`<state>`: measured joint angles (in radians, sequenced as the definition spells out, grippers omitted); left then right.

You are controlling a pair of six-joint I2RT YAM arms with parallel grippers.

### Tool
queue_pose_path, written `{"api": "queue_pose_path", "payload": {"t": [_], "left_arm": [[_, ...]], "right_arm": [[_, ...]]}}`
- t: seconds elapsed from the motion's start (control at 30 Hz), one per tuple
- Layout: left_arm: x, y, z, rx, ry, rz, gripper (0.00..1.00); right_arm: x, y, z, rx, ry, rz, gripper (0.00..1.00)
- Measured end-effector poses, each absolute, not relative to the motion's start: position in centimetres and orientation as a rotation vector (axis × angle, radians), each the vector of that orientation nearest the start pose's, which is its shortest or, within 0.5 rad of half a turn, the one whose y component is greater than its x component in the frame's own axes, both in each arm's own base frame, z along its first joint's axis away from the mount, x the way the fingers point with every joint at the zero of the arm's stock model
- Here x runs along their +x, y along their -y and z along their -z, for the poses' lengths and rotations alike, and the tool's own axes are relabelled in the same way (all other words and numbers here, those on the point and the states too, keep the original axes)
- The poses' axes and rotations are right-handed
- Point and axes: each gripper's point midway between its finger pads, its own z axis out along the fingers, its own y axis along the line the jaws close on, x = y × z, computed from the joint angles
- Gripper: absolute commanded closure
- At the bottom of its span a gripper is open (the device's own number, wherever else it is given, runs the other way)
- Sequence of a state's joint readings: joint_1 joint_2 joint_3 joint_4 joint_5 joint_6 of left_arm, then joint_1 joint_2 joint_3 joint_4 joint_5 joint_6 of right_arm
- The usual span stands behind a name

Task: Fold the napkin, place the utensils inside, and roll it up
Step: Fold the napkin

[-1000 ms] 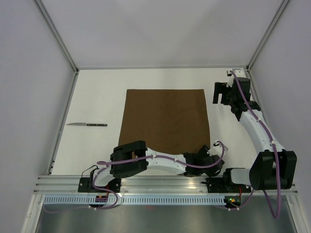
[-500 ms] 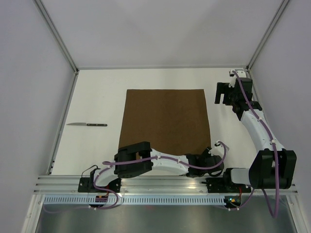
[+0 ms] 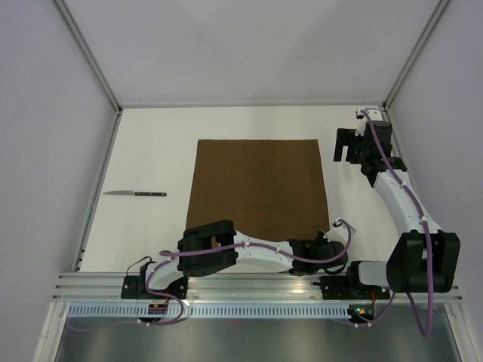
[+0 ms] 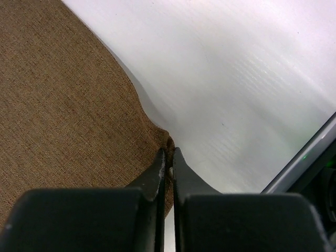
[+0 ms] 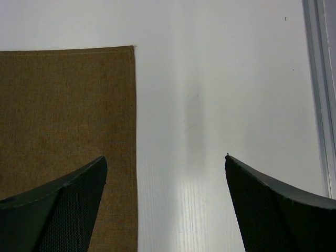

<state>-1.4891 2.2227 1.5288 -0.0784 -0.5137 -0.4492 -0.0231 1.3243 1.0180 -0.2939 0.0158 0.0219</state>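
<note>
Pinching coarse-woven napkin (image 4: 68,105), left gripper (image 4: 168,153).

Plain dk brown napkin (image 3: 256,188), white table (image 3: 151,151), blk-handled silver-bladed knife (image 3: 136,194)

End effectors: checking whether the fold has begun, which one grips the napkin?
The left end effector, shut on the near right corner of the napkin; the right end effector hangs wide open by its far right corner.
</note>
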Motion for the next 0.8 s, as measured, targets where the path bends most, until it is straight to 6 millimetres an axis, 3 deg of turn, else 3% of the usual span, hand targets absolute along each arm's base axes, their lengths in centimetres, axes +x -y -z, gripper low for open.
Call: {"api": "queue_pose_path", "payload": {"t": [0.17, 0.43, 0.57, 0.8], "left_arm": [[11.2, 54.4, -2.7, 0.907, -2.078, 0.478, 0.98], [11.9, 53.6, -7.8, 0.821, -2.099, 0.670, 0.98], [14.5, 52.5, -10.0, 0.713, -2.126, 0.768, 0.98], [21.2, 47.8, -10.5, 0.487, -2.244, 0.861, 0.98]], "right_arm": [[38.9, 1.1, -17.8, 0.060, -2.170, 0.019, 0.02], [38.9, 1.2, -17.7, 0.060, -2.172, 0.019, 0.02], [38.9, 1.3, -17.7, 0.063, -2.174, 0.020, 0.02], [38.8, 1.6, -17.6, 0.071, -2.177, 0.012, 0.02]]}}
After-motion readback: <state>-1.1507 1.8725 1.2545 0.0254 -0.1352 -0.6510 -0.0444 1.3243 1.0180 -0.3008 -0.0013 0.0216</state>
